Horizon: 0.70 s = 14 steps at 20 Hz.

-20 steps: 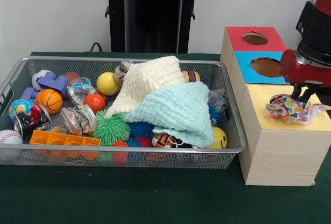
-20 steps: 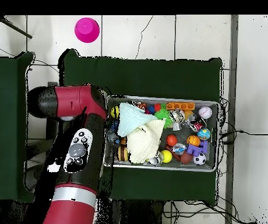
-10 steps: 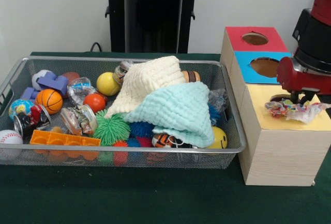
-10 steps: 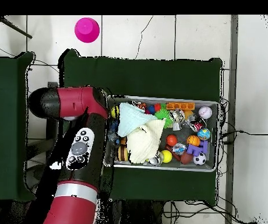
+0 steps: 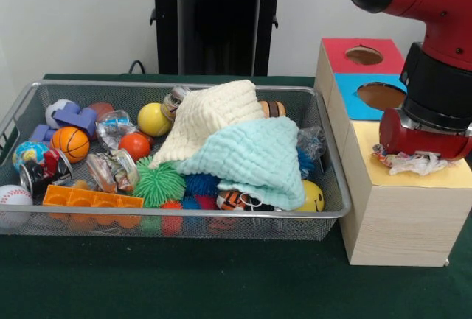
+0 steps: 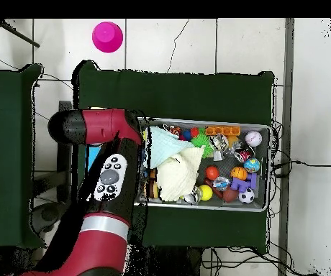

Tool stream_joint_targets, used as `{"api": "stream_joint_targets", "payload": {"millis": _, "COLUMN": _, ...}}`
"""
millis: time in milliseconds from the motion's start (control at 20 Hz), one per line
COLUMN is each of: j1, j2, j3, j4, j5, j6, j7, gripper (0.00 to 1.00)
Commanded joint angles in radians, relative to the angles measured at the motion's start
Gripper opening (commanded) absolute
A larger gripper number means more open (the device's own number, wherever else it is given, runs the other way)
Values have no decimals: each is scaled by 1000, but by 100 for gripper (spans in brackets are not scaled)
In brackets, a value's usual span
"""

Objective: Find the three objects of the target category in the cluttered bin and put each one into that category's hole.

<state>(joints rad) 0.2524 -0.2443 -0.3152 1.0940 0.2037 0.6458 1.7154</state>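
Front view: the red and black arm point(image 5: 431, 76) has come down onto the yellow-topped section of the wooden sorting box point(image 5: 402, 205), lower than half a second ago. The crinkly clear-plastic wrapped packet point(image 5: 413, 162), earlier hanging above that yellow top, now lies squashed against it under the arm's end, over where the hole should be. I judge it is being pushed in. The hand itself is hidden, so whether it is apart or together I cannot tell. The wire mesh bin point(image 5: 44, 219) beside the box looks unchanged.

Overhead view: the arm point(image 6: 107, 183) has swung closer to the bin point(image 6: 262, 208), covering most of the box.
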Motion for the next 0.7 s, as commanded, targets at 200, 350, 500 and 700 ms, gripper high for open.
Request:
{"api": "stream_joint_targets", "payload": {"millis": 200, "j1": -77, "j2": 127, "j3": 119, "j4": 43, "j5": -22, "j6": -223, "j7": 165, "gripper": 0}}
{"api": "stream_joint_targets", "payload": {"millis": 350, "j1": -72, "j2": 103, "j3": 110, "j4": 48, "j5": -17, "j6": -171, "j7": 165, "gripper": 0}}
{"api": "stream_joint_targets", "payload": {"millis": 500, "j1": -54, "j2": 45, "j3": 82, "j4": 60, "j5": -4, "j6": -49, "j7": 172, "gripper": 0}}
{"api": "stream_joint_targets", "payload": {"millis": 700, "j1": -26, "j2": -129, "j3": 36, "j4": 65, "j5": 19, "j6": 297, "j7": 168, "gripper": 0}}
